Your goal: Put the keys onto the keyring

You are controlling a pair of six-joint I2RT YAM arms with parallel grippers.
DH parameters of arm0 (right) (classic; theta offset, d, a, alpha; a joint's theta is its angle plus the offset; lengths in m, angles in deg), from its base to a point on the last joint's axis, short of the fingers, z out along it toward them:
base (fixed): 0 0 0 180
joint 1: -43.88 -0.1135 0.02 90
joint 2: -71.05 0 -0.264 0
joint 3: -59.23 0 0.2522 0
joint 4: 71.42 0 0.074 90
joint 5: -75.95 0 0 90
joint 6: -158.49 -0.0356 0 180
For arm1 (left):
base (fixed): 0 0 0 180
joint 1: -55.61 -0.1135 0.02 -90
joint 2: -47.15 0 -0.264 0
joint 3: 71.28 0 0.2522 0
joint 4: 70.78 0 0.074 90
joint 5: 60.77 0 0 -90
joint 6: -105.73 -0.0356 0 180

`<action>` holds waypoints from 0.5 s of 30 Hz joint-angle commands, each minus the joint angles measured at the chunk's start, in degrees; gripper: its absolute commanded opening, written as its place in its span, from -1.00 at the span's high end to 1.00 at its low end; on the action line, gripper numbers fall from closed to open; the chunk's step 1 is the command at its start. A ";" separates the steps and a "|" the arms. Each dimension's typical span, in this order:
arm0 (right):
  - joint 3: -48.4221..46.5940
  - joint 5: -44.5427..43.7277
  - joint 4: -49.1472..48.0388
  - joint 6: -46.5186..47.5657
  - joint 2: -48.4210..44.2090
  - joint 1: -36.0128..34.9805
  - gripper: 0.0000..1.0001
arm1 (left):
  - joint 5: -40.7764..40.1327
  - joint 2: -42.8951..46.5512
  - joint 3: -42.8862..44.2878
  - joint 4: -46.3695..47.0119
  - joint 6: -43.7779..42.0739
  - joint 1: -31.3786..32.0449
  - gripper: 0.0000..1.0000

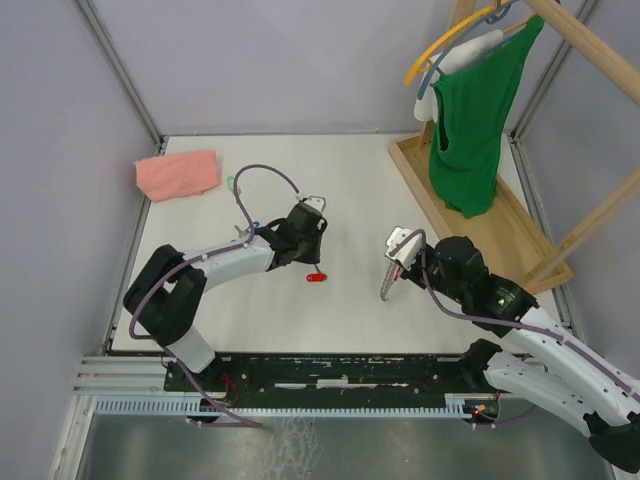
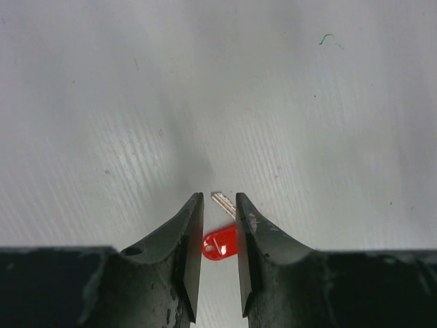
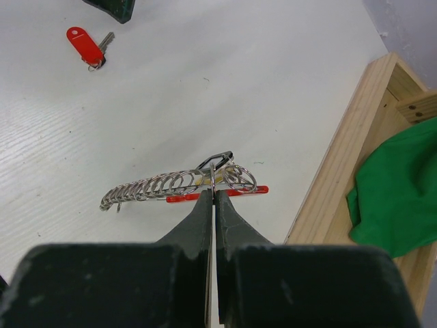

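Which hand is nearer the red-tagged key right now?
Left. The left hand hangs by the red-tagged key, fingers open; the right hand is well off to its right, shut on the keyring.

A red key (image 1: pixel 316 277) lies on the white bench (image 1: pixel 350 190) — the left pincer (image 1: pixel 303 250) is just beside it. The right pincer (image 1: pixel 398 258) holds the keyring (image 1: pixel 387 285).

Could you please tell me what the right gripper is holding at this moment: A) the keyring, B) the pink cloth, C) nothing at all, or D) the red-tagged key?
A: in the right wrist view the right gripper is shut on the keyring, while the red-tagged key lies loose, away from it.
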 commanded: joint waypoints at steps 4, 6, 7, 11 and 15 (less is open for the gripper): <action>-0.15 -1.50 -3.06 -0.49 -1.02 -0.37 0.99 | 5.48 -5.88 3.69 1.82 -4.19 -1.85 0.43; -0.14 -1.54 -3.06 -0.49 -1.01 -0.41 0.99 | 5.05 -6.73 3.21 1.82 -3.39 -1.92 0.43; -0.14 -1.51 -3.06 -0.47 -1.05 -0.41 0.99 | 4.89 -7.10 2.84 1.94 -2.97 -2.00 0.43; 0.02 -1.48 -3.15 -0.56 -1.19 -0.50 0.99 | 3.82 -7.80 0.86 1.92 -1.70 -2.01 0.42; -0.01 -1.48 -3.23 -0.59 -1.19 -0.59 0.99 | 2.52 -6.08 -2.18 -0.85 1.31 -2.00 0.42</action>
